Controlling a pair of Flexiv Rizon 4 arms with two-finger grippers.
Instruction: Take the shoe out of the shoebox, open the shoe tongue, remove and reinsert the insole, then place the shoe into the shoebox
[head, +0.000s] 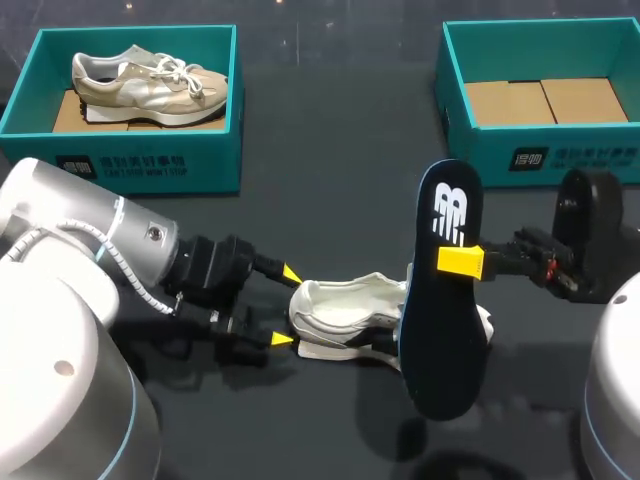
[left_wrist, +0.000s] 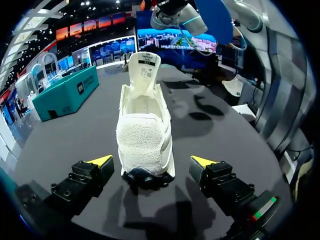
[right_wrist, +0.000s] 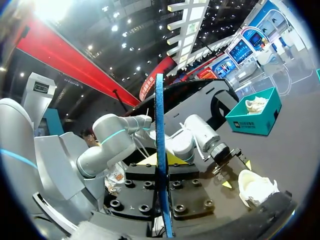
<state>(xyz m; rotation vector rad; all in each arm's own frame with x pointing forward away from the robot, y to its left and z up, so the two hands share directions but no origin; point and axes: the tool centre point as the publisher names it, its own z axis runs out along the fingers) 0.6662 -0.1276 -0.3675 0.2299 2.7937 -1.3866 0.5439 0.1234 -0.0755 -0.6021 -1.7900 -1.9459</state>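
A white shoe (head: 350, 312) lies on the dark table with its tongue (left_wrist: 145, 70) pulled up and its inside bare. My left gripper (head: 287, 306) is open at the heel, one yellow fingertip on each side and clear of it (left_wrist: 152, 161). My right gripper (head: 462, 261) is shut on a dark blue insole (head: 443, 300), held upright over the shoe's toe end. In the right wrist view the insole (right_wrist: 161, 165) shows edge-on between the fingers, with the shoe (right_wrist: 255, 187) beyond it. The insole (left_wrist: 215, 17) also shows far ahead of my left gripper.
At the back left stands a teal shoebox (head: 150, 165) holding a beige shoe (head: 150, 85). Another teal shoebox (head: 500, 145) stands at the back right with only cardboard inside. Dark tabletop (head: 330, 200) lies between them.
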